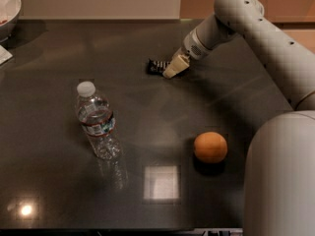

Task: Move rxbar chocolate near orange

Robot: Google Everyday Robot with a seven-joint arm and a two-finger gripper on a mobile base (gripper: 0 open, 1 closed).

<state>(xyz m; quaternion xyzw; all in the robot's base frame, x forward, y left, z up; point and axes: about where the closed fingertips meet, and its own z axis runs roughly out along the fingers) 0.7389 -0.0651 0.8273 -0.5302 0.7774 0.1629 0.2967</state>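
The rxbar chocolate [156,66], a small black wrapper with white lettering, lies flat on the dark table [147,112] at the back middle. My gripper [173,69] reaches down from the right and sits at the bar's right end, covering that end. The orange [210,147] rests on the table at the front right, well apart from the bar and the gripper.
A clear water bottle [98,122] with a white cap stands upright at the left middle. A white bowl [7,6] sits at the back left corner. My arm [261,28] spans the right side, and my base [280,176] blocks the front right.
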